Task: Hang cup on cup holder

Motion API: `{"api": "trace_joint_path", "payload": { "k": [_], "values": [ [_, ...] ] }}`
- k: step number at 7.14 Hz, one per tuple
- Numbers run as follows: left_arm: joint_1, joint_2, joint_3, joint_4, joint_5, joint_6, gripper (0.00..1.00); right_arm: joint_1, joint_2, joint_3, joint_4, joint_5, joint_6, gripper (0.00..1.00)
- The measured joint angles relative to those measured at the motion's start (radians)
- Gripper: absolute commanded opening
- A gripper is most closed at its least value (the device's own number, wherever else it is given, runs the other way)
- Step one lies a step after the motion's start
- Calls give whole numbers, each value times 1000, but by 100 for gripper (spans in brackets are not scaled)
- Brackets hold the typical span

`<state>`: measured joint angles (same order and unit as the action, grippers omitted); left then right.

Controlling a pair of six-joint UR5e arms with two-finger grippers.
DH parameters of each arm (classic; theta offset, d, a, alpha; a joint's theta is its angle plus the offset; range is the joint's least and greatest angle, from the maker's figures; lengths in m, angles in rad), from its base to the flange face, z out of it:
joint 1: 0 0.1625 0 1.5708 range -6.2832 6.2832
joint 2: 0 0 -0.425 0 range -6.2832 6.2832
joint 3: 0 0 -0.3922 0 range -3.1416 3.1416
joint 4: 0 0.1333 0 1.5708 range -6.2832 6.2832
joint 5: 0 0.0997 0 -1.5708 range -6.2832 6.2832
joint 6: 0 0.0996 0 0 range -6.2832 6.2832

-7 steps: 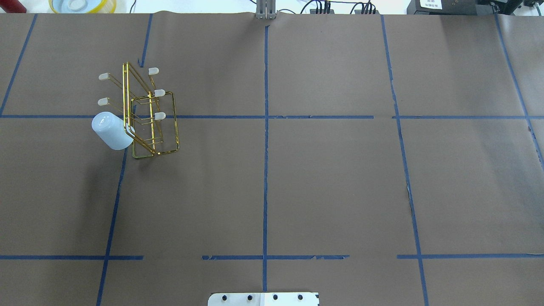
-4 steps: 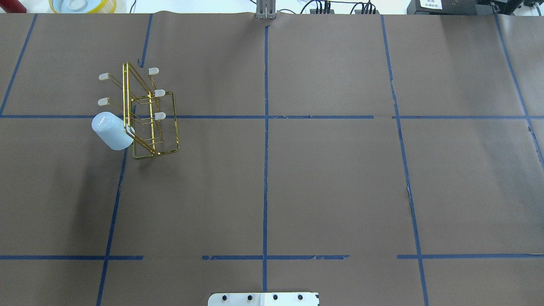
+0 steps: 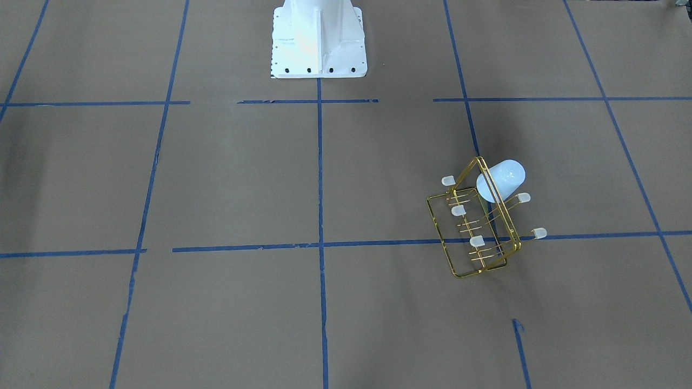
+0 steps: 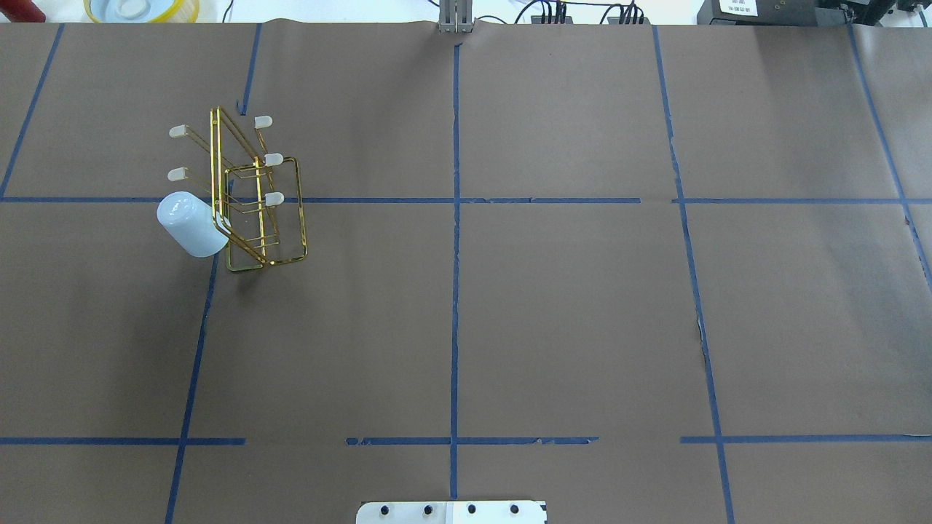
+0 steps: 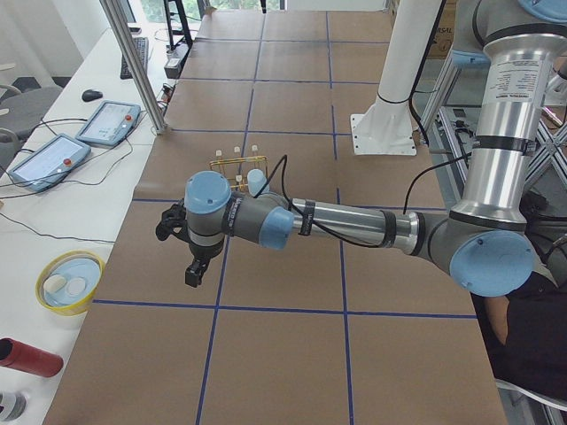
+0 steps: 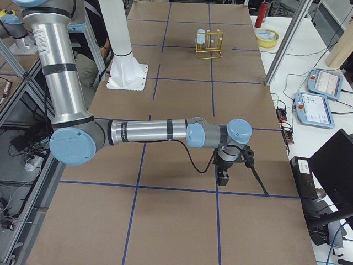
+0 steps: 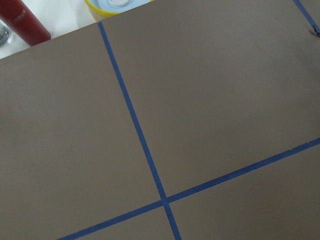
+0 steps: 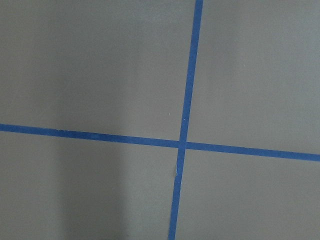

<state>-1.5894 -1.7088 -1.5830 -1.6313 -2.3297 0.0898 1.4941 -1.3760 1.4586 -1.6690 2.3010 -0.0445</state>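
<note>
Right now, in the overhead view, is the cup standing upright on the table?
No, the cup leans tilted on the cup holder, its closed end pointing away from the frame.

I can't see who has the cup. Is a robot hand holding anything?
No. The cup hangs on the cup holder, far from the left hand and right hand.

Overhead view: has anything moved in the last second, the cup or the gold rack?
Nothing visibly changed. In the overhead view the cup is tilted over a prong on the left side of the cup holder, exactly where it was in both earlier pictures. The holder stands on the same spot at the same angle.
</note>
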Motion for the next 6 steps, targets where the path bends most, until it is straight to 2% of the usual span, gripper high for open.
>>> {"api": "trace_joint_path", "payload": {
  "k": [2, 6],
  "values": [
    [-6, 8, 36, 94, 6, 8, 100, 0, 0, 0, 0, 0, 0, 100],
    [-8, 152, 2, 90, -60, 10, 100, 0, 0, 0, 0, 0, 0, 100]
  ]
}}
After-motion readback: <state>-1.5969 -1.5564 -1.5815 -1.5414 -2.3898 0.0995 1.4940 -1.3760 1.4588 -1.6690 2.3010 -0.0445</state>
